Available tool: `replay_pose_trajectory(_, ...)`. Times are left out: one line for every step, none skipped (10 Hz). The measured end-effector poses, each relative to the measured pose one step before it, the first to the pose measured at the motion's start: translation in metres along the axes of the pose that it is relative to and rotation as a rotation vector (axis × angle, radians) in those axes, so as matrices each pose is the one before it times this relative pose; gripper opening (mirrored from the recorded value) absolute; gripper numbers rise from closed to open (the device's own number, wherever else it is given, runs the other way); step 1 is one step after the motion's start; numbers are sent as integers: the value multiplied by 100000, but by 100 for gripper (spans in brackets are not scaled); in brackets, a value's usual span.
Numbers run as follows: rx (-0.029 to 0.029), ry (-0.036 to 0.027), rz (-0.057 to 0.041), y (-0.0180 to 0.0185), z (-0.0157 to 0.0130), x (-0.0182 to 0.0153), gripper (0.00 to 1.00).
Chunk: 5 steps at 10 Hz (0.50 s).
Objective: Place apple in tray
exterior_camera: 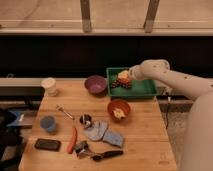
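- Your claw [130, 74] hangs over the green rectangular plastic tray [146, 91], far right on the bench [145, 142].
- The small round yellow-orange apple [123, 76] is at the claw, at the tray's left part; whether it is clamped, you cannot tell.

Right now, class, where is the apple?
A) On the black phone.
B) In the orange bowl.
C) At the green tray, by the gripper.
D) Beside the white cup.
C: the apple shows within the outline of the green tray, right next to the gripper.
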Motion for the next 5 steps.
replay_pose_trajectory(8,48,10,-12,14,28,0)
replay_pose_trajectory(-144,151,-89,151,87,-33,0)
replay_pose_trajectory(103,802,-40,-22,113,70,0)
replay_pose_trajectory(1108,1263,606,-708,173,12,0)
replay_pose_trajectory(901,1938,138,-1047,452,-45,0)
